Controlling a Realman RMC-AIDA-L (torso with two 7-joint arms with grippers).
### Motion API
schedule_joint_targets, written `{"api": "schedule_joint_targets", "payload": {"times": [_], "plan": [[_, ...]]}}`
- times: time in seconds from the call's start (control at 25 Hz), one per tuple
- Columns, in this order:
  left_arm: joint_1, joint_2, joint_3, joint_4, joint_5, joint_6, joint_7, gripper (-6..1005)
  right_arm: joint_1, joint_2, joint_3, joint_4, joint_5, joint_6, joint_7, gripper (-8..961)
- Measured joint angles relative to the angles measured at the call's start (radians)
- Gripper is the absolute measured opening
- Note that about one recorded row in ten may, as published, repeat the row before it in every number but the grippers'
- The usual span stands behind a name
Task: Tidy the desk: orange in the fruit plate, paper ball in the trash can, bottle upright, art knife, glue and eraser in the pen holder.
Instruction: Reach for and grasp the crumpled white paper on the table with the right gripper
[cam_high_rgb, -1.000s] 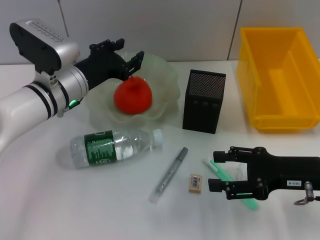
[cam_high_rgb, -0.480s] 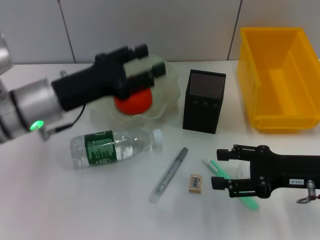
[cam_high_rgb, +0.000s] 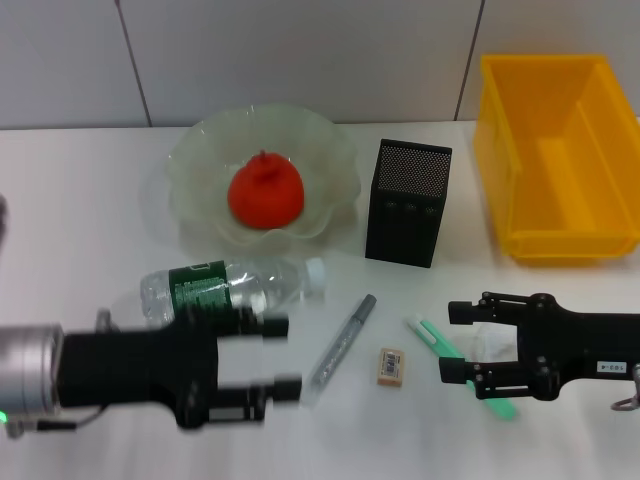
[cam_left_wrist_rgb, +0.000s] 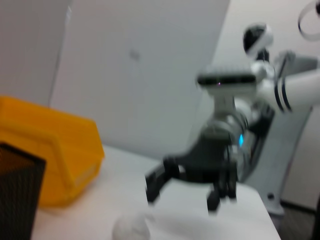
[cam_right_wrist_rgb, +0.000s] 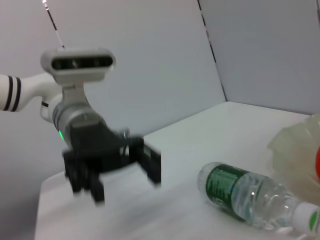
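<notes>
White tabletop under grey wall panels fills our view. Our left gripper (cam_high_rgb: 282, 355) hovers lower left with fingers spread, empty, just below the lying bottle (cam_high_rgb: 228, 289). Our right gripper (cam_high_rgb: 460, 340), lower right, has its fingers open above the paper ball (cam_high_rgb: 487, 343). At upper centre, the orange (cam_high_rgb: 265, 192) sits in the fruit plate (cam_high_rgb: 325, 140).

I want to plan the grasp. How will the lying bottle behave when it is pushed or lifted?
The bottle lies on its round side, so it may roll when nudged. It looks nearly empty, so probably light. The thin clear wall may dent under tight fingers.
</notes>
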Motion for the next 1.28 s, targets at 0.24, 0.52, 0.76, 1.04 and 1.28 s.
{"api": "schedule_joint_targets", "payload": {"times": [0.24, 0.52, 0.76, 1.04, 1.28], "plan": [[0.016, -0.028, -0.012, -0.001, 0.151, -0.013, 0.057, 689, 0.013, -0.004, -0.010, -0.173, -0.009, -0.090, 0.190, 815], [0.018, -0.035, -0.013, -0.002, 0.154, -0.013, 0.071, 688, 0.124, -0.041, -0.012, -0.421, -0.151, -0.234, 0.550, 815], [0.022, -0.034, -0.013, -0.002, 0.154, -0.025, 0.071, 688, 0.274, -0.066, -0.039, -0.444, -0.378, -0.255, 0.730, 816], [0.029, -0.037, -0.016, -0.002, 0.150, -0.036, 0.078, 688, 0.346, -0.051, -0.182, -0.441, -0.559, -0.175, 0.757, 815], [0.034, -0.042, -0.027, -0.002, 0.151, -0.036, 0.086, 687, 0.335, -0.023, -0.322, -0.436, -0.593, -0.046, 0.752, 815]]}}
